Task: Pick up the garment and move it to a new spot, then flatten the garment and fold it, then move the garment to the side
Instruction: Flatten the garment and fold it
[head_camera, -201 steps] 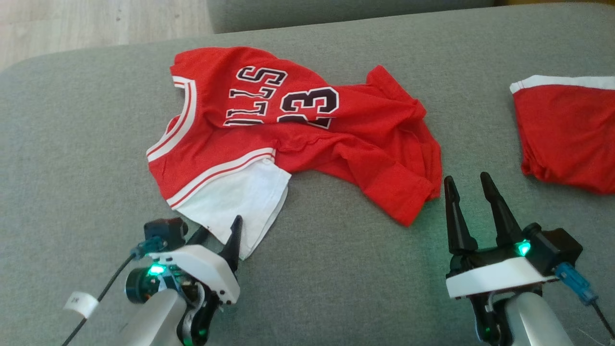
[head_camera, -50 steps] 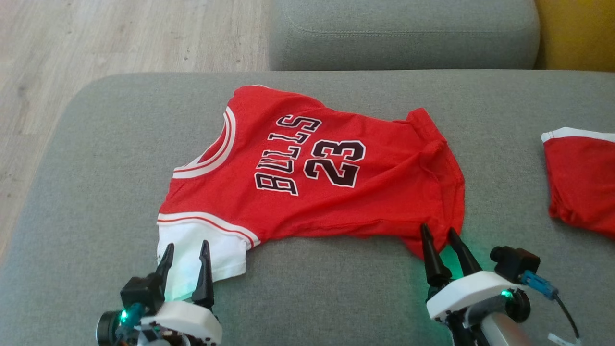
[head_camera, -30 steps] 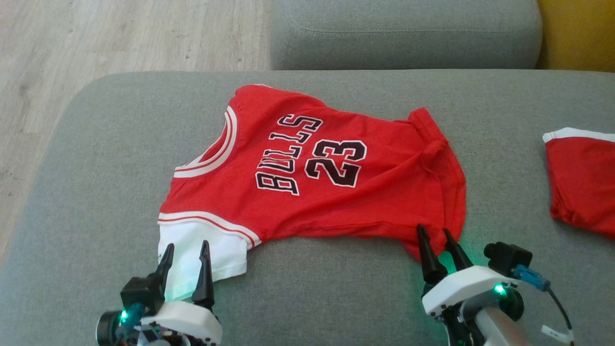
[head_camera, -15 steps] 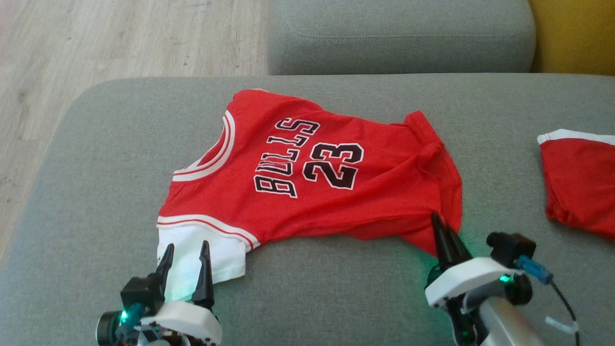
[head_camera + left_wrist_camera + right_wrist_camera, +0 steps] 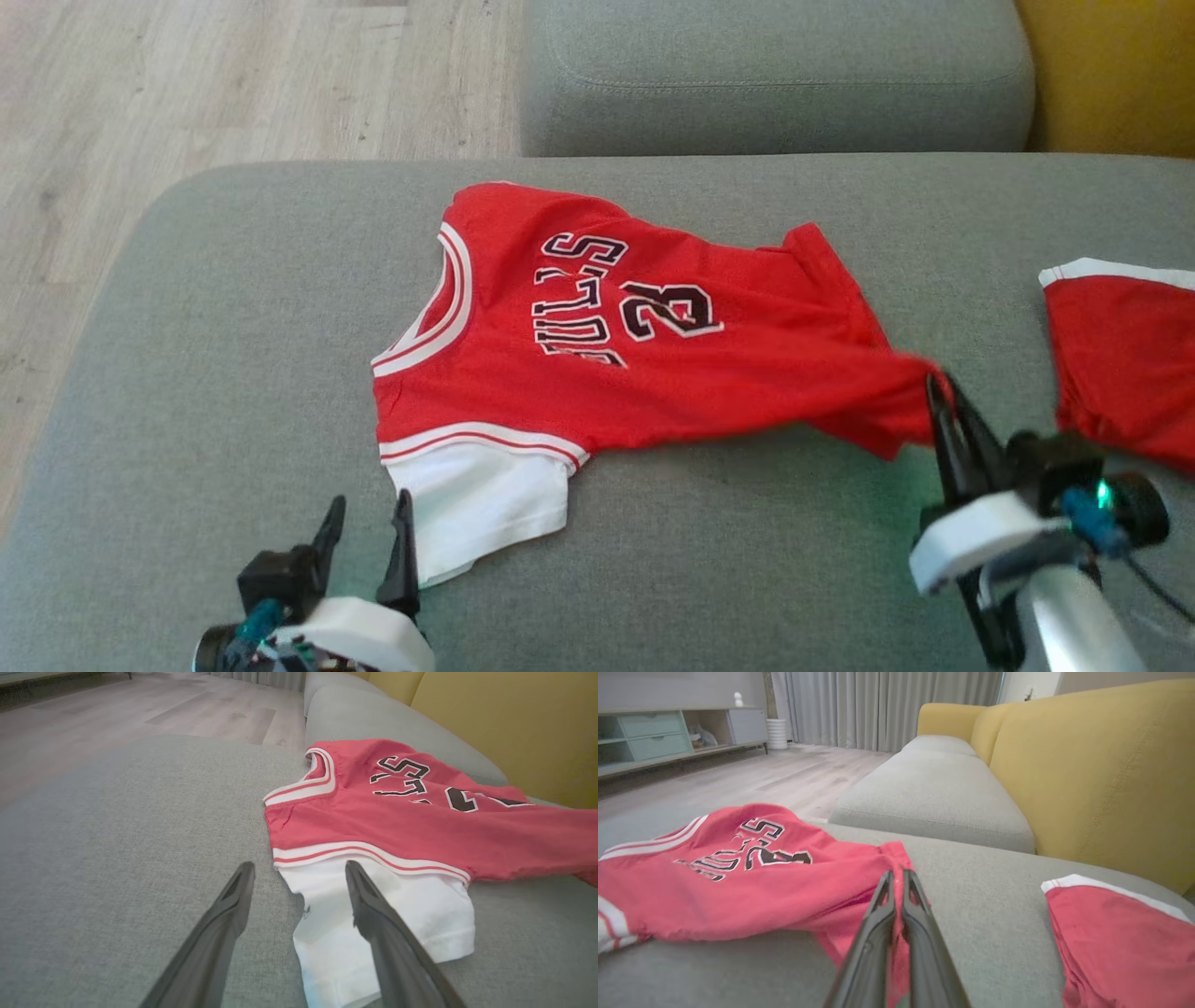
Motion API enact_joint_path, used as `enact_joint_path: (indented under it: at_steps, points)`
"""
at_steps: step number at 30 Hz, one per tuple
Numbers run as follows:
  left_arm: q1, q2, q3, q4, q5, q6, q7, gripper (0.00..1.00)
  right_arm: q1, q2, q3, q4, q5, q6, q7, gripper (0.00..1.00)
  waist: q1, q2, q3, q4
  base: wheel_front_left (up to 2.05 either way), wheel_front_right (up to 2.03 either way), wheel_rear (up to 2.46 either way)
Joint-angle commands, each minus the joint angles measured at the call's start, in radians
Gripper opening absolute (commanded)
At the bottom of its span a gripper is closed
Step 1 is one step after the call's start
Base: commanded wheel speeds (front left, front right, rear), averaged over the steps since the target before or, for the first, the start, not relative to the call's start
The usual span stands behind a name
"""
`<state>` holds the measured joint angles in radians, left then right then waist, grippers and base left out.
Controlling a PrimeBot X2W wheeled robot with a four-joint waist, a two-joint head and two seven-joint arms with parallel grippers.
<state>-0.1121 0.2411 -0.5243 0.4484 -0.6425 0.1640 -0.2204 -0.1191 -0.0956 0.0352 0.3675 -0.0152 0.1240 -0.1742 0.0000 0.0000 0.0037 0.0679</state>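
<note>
Two claws sat toward the near edge of the grey seat cushion (image 5: 187, 373), and only one had acted. The left claw (image 5: 371, 499) stayed spread as wide as before at the cushion's near left, holding nothing. The jersey's white sleeve (image 5: 476, 504), which a second earlier had lain between its fingers, now lay just to their right.

The right claw (image 5: 936, 381) had stood open astride the hem corner a second before. It had since snapped shut on that corner and drawn it rightward along the cushion, seemingly lifting it a little off the fabric. The jersey (image 5: 709, 392) had slid after it across the cushion's middle, pulled taut near the pinch, and its lettering had buckled. I judged this to be the pick-up-and-move step under way with a single corner in hand, so flattening and folding remained to be done.

Print side up, the jersey pointed its collar to the cushion's left end and its hem to the right end. Its long axis ran left to right across the cushion, with the pinched hem end drawn slightly nearer. Farther right on the cushion lay a second red garment (image 5: 1120, 355), close to the pinched corner but apart from it.
</note>
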Motion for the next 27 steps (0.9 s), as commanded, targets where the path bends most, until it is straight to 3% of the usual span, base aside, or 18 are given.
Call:
enact_joint_path:
  at_steps: [1, 10, 16, 27]
  points:
    - [-0.023, 0.016, 0.022, -0.021, -0.004, -0.006, 0.006, 1.00, 0.005, -0.004, 0.024, -0.055, -0.015, 0.007, 0.005, 0.00, 0.0000, 0.0000, -0.001, 0.001, 0.00, 0.00, 0.00]
    - [-0.003, 0.024, -0.028, -0.040, -0.052, -0.056, 0.155, 1.00, 0.105, 0.032, 0.013, -0.136, -0.032, 0.007, 0.049, 0.00, 0.0000, 0.0000, -0.002, -0.007, 0.00, 0.00, 0.00]
    - [0.006, 0.052, -0.033, -0.038, -0.046, 0.011, 0.243, 1.00, 0.104, 0.042, 0.013, -0.140, -0.006, 0.007, 0.052, 0.00, 0.0000, 0.0000, 0.004, -0.018, 0.00, 0.00, 0.00]
    - [0.000, 0.067, -0.029, -0.049, -0.062, 0.025, 0.283, 1.00, 0.090, 0.045, 0.019, -0.133, 0.010, 0.007, 0.045, 0.00, 0.0000, 0.0000, 0.024, -0.041, 0.00, 0.00, 0.00]
